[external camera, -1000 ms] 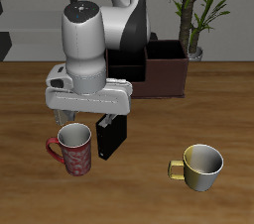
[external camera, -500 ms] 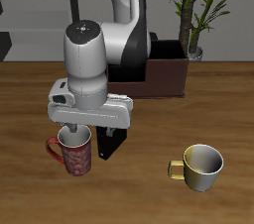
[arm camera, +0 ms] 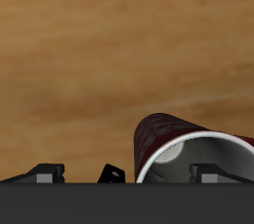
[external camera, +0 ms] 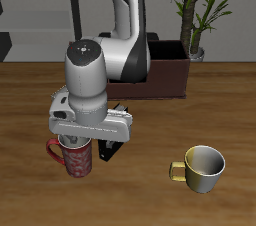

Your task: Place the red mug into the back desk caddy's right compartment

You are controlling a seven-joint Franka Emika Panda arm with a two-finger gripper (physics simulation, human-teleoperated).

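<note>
**Tool dropping onto the red mug, grasp looks close**

Going left to right: the red mug with the white speckled floral pattern [external camera: 72, 157] sits on the wooden desk [external camera: 150, 195] near its front edge, upright, handle poking out away from the other mug. The tool [external camera: 78, 146] is right over it now. A second ago it hung clearly above the rim; since then it's come down, so the arm's white body hides most of the mug's top. In the wrist view the mug's pale rim [arm camera: 193, 154] curves around the right finger, with the left finger outside the mug. Honestly can't tell if the jaws have closed on it or are just straddling the wall.

Next along, a small black book [external camera: 108, 150] stands just beside the mug, half hidden by the arm. Further over, a plain yellow-cream mug [external camera: 203, 168] sits well apart.

The long dark-brown wooden desk caddy [external camera: 165, 73] is at the back, behind the arm. Mug isn't lifted yet, so I'd say we're at the grasping step, with carrying it back to the wide end section all left to do.
</note>
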